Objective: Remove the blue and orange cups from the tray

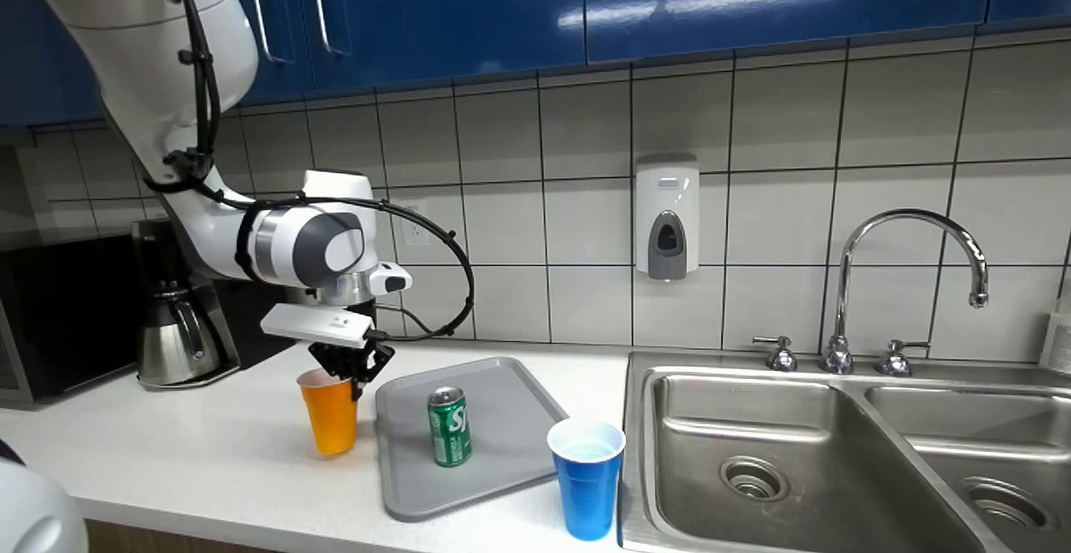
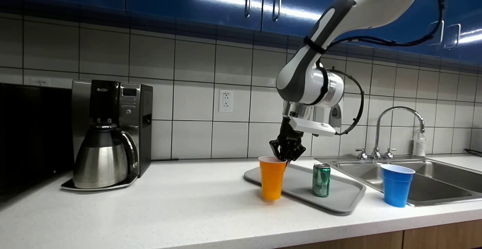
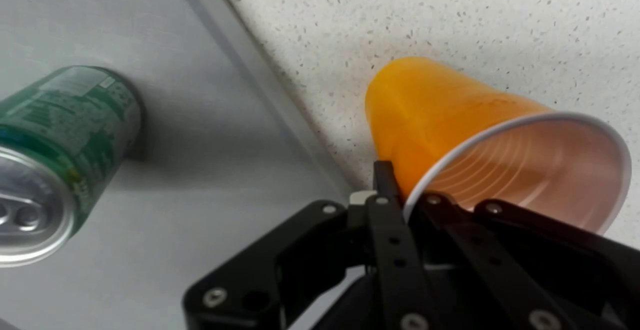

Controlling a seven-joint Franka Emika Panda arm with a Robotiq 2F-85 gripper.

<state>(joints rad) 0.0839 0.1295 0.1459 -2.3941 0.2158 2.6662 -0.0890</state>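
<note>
The orange cup [image 1: 329, 421] is outside the grey tray [image 1: 510, 407], over the counter beside it, in both exterior views [image 2: 272, 183]. It tilts slightly; I cannot tell whether its base touches the counter. My gripper [image 1: 358, 386] is shut on the cup's wall at the rim. In the wrist view one finger is outside the orange cup [image 3: 420, 105] and the other inside, its tip hidden. The blue cup [image 1: 588, 482] stands upright on the counter between tray and sink, also in an exterior view [image 2: 396, 187]. It is out of the wrist view.
A green soda can [image 1: 450, 432] stands upright on the tray, close to the gripper, and shows in the wrist view [image 3: 80, 120]. The metal sink [image 1: 753, 419] lies beyond the blue cup. A coffee maker [image 2: 109, 147] stands at the counter's far end. The counter's front edge [image 2: 320, 228] is near.
</note>
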